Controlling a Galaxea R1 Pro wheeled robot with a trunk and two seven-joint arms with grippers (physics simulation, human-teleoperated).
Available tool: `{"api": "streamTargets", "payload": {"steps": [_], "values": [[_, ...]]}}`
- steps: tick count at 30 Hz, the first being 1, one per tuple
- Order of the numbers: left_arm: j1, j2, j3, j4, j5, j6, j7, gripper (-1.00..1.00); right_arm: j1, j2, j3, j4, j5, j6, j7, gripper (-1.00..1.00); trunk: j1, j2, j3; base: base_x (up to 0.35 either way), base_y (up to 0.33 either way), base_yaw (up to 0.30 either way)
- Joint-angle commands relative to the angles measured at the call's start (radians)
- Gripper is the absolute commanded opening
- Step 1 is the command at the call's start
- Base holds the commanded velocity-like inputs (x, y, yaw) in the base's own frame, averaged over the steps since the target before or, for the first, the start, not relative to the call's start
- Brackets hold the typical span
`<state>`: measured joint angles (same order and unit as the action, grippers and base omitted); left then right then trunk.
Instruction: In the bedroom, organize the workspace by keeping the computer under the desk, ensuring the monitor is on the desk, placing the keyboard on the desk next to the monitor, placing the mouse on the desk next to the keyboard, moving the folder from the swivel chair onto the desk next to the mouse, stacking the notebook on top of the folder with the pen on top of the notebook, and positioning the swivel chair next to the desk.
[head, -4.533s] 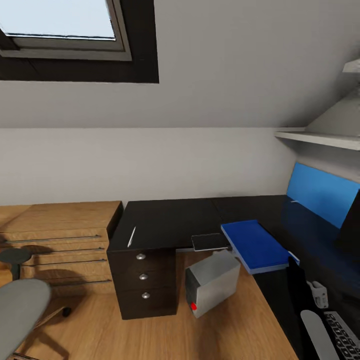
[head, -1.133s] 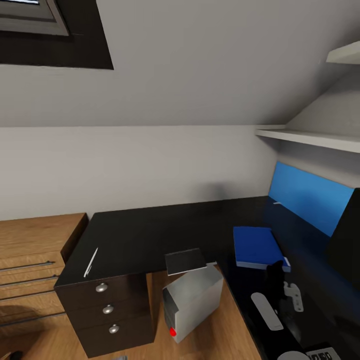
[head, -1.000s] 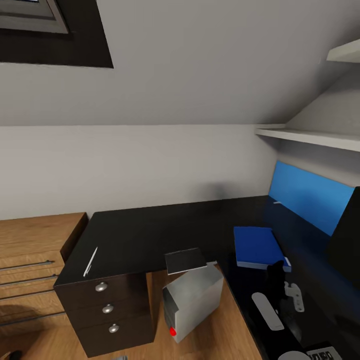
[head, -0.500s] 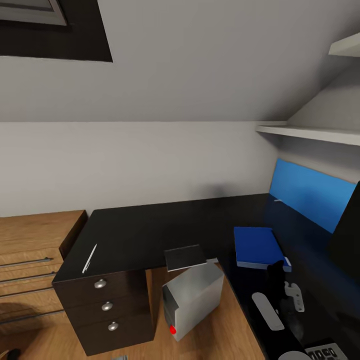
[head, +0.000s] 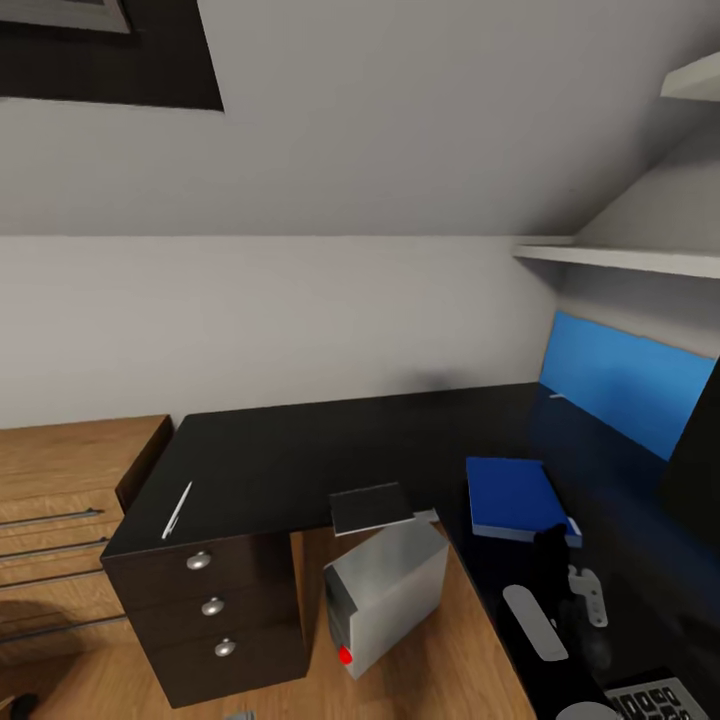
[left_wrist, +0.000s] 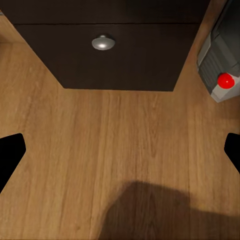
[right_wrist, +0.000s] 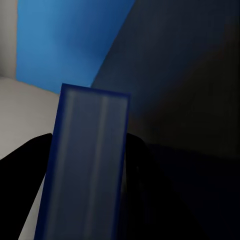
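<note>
The blue folder (head: 510, 495) is held flat over the black desk (head: 300, 455), near the monitor (head: 700, 450) at the right edge. My right gripper (head: 552, 552) is at the folder's near edge; in the right wrist view the folder (right_wrist: 85, 165) sits edge-on between both fingers (right_wrist: 142, 170). The notebook (head: 371, 507) overhangs the desk's inner edge above the computer (head: 385, 592), which stands on the floor. The pen (head: 177, 508) lies above the drawers. A corner of the keyboard (head: 650, 698) shows. My left gripper (left_wrist: 120, 155) hangs open over the floor, facing a drawer knob (left_wrist: 103, 42). Mouse and swivel chair are out of view.
A light wooden drawer chest (head: 60, 500) stands left of the desk. A blue wall panel (head: 620, 385) and a white shelf (head: 620, 258) line the right wall above the desk. Wooden floor (left_wrist: 120, 130) lies between the drawers and the computer.
Since 4.5 s ago the view has swung right and closer, and the folder has gone further in over the desk with my right gripper. In the last second only the camera tilts slightly.
</note>
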<state>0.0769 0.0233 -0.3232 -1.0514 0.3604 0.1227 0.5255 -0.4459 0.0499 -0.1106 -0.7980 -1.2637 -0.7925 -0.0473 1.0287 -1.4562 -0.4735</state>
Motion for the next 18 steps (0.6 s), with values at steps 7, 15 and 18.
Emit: {"api": "streamTargets", "payload": {"steps": [7,15,18], "values": [[0.0,0.001,-0.004,-0.002,0.005,0.005,0.007,1.0,0.0,0.001,0.0,-0.001,0.004,-0.001,-0.006,-1.0,0.027,-0.05,-0.023,0.0,0.0,0.0],[0.0,0.001,-0.004,-0.002,0.005,0.006,0.007,1.0,0.0,0.001,0.0,-0.001,0.004,-0.001,-0.006,-1.0,0.046,-0.085,-0.039,0.0,0.0,0.0],[0.0,0.001,-0.004,-0.001,0.005,0.008,0.007,1.0,0.0,0.001,0.0,-0.001,0.004,-0.001,-0.006,-1.0,0.046,-0.085,-0.039,0.0,0.0,0.0]]}}
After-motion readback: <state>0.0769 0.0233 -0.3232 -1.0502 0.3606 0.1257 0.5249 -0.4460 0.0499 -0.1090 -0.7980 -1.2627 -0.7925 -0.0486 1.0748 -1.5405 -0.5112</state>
